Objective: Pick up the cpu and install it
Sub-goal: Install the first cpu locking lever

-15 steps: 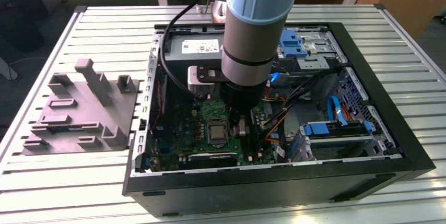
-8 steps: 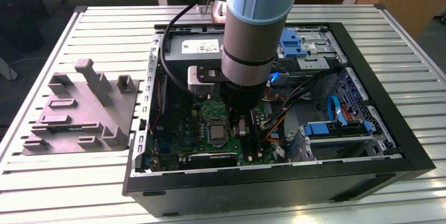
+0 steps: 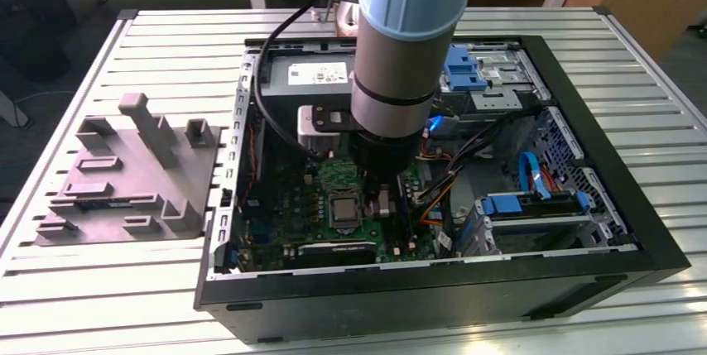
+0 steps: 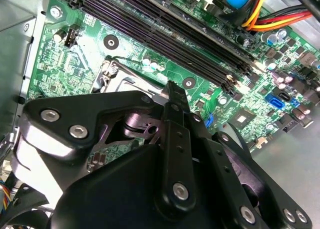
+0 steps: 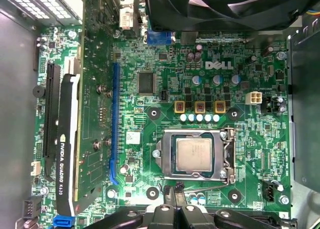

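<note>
Sitting flat in the socket (image 5: 199, 154), the cpu (image 5: 195, 155) looks light, stiff, w/ fragile contacts; best held by its edges. Gripper (image 5: 176, 205) hangs at cpu's 6 o'clock in the first wrist view, fingers pressed together, pinching nothing.

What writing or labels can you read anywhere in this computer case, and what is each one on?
Motherboard: white logo lettering, a brand mark, not read out.
Graphics card: white lettering along its black edge, brand and model, not read out.
Power supply: white label, too small to read.
The cpu: markings too faint to read.
</note>
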Controlling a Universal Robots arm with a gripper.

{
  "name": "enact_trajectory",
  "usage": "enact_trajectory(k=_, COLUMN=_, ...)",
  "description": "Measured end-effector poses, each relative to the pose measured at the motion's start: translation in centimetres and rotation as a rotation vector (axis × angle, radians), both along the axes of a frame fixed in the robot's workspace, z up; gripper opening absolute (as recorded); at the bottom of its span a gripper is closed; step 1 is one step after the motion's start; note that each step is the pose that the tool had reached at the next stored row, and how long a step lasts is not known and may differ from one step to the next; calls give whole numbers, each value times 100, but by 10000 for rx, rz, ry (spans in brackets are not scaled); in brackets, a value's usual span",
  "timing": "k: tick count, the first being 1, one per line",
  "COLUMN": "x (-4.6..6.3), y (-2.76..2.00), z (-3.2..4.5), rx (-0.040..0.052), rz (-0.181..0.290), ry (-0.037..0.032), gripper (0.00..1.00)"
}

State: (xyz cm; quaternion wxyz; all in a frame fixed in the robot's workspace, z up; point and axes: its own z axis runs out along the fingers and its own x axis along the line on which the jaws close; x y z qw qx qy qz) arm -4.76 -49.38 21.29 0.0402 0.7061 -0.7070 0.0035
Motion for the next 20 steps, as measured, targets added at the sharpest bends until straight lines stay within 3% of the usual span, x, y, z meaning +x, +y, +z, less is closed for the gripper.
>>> enact_trajectory(k=20, x=0, y=-2, z=-180, rx=7, rz=355, ry=1, gripper=11)
